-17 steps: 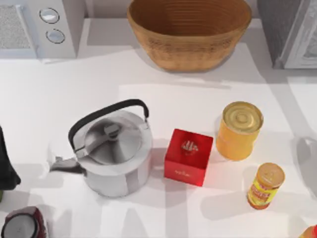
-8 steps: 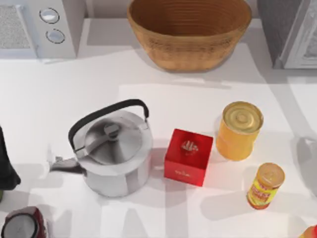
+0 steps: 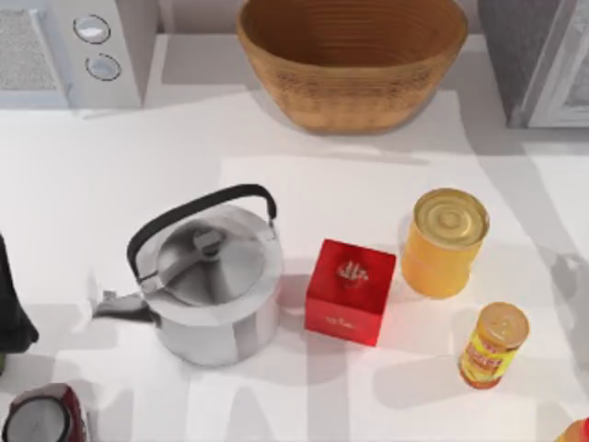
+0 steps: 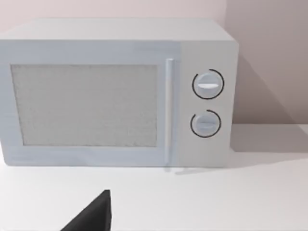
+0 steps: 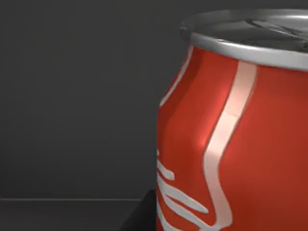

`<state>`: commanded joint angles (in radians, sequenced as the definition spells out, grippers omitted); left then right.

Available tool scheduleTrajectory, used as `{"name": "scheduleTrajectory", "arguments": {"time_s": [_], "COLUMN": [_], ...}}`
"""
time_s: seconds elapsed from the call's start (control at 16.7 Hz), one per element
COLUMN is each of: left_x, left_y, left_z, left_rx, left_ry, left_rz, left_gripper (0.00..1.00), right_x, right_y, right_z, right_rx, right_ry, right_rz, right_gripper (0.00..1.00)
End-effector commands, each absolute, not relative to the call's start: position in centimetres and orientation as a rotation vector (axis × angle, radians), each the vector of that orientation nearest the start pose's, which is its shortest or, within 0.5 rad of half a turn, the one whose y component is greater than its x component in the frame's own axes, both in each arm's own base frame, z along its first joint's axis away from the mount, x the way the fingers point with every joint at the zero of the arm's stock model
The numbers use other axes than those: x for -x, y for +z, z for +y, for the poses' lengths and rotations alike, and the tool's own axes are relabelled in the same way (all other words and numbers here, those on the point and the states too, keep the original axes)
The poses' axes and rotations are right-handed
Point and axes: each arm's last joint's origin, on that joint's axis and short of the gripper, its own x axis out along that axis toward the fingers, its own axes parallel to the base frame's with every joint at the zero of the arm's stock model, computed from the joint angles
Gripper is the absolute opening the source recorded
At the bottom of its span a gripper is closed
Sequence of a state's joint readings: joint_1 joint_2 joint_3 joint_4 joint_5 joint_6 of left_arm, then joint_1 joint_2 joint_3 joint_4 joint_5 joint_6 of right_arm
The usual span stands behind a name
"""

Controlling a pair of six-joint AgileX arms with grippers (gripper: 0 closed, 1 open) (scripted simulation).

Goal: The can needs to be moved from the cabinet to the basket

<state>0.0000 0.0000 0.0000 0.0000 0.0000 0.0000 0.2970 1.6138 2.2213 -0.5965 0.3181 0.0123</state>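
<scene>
The basket (image 3: pixel 352 57) sits empty at the back of the table (image 3: pixel 110 184), probably parked there as the drop spot. The cabinet (image 3: pixel 543 55) is at the back right. The can (image 5: pixel 240 139) stands upright in a dark space, so it looks like it's inside the cabinet, right up against the right wrist camera, maybe mid-grab. The left arm (image 3: pixel 11 304) idles at the left edge. For both grippers, can't tell whether they're apart or together.
</scene>
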Motion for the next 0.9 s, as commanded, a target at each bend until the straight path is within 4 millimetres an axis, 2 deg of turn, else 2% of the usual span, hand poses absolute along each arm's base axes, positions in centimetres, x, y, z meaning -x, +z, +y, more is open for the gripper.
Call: {"name": "scheduleTrajectory", "arguments": {"time_s": [0.12, 0.24, 0.36, 0.66, 0.78, 0.9], "left_x": [-10.6, -10.6, -10.6, -10.6, -10.6, -10.6], "left_y": [16.0, 16.0, 16.0, 16.0, 16.0, 16.0], "left_z": [-0.1, -0.1, -0.1, -0.1, -0.1, -0.1], "left_rx": [0.000, 0.000, 0.000, 0.000, 0.000, 0.000], "left_ry": [0.000, 0.000, 0.000, 0.000, 0.000, 0.000], "left_rz": [0.000, 0.000, 0.000, 0.000, 0.000, 0.000], "left_gripper": [1.00, 1.00, 1.00, 1.00, 1.00, 1.00], "right_x": [-25.4, -23.0, -22.1, -22.1, -20.9, -18.8], "right_y": [56.3, 56.7, 56.8, 56.7, 56.8, 56.7], "right_z": [8.3, 8.0, 7.9, 7.8, 7.2, 6.2], "right_rx": [-0.001, 0.000, 0.001, 0.000, -0.005, -0.010], "right_ry": [-0.006, -0.006, -0.006, -0.006, 0.007, 0.021], "right_rz": [-0.015, -0.013, -0.010, -0.012, -0.045, -0.095], "right_gripper": [0.00, 0.00, 0.00, 0.00, 0.00, 0.00]}}
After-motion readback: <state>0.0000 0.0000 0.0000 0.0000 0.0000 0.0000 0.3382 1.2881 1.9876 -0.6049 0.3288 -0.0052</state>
